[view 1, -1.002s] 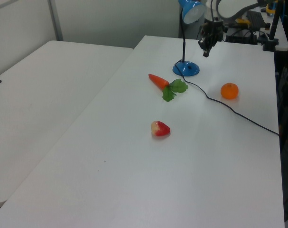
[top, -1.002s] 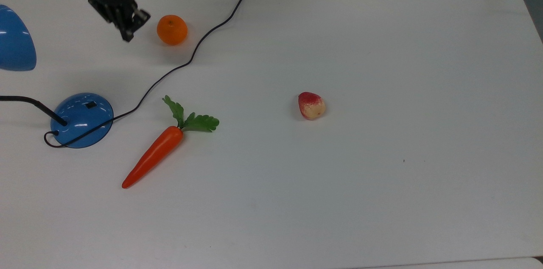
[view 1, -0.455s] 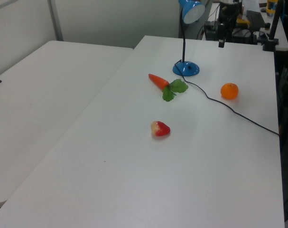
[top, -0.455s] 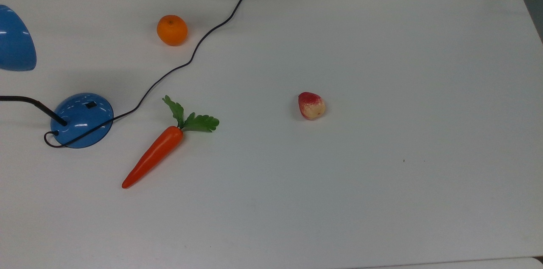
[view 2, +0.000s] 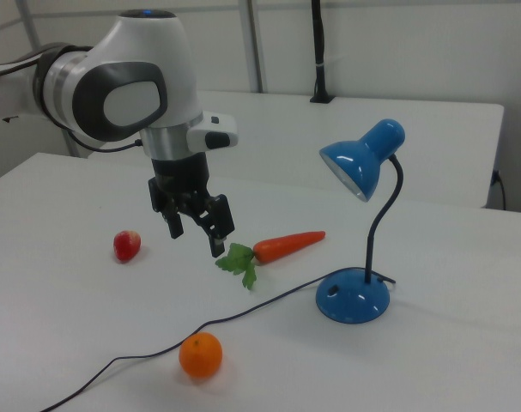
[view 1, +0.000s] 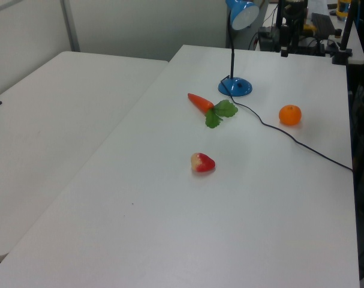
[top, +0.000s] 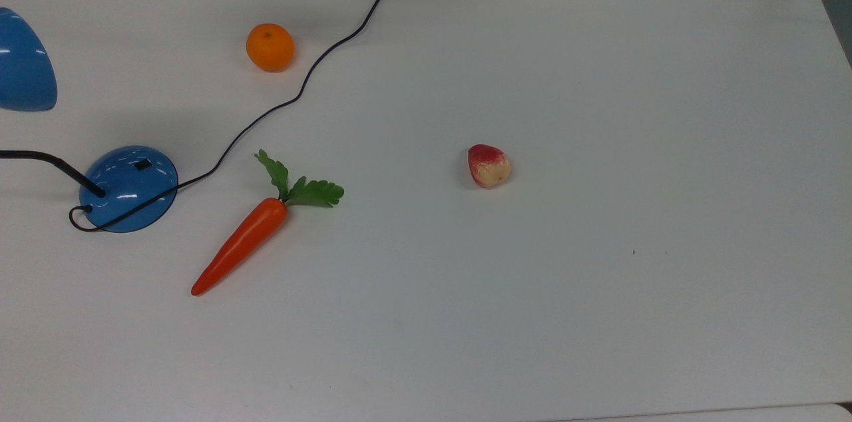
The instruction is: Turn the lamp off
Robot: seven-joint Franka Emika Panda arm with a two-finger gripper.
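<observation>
Resting nearest in the right view, an orange [view 2: 200, 355] lies on the white worktop [view 2: 63, 343] beside the lamp [view 2: 353, 296], whose round base sits flat. Beyond, the gripper [view 2: 196, 233] hangs above, fingers apart, gripping nothing.

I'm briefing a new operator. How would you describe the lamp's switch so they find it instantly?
On the white table stands the blue lamp. Its domed round base sits beside the carrot. The switch is the small black rectangle on top of that dome, the only dark mark there besides the neck and cord.
</observation>
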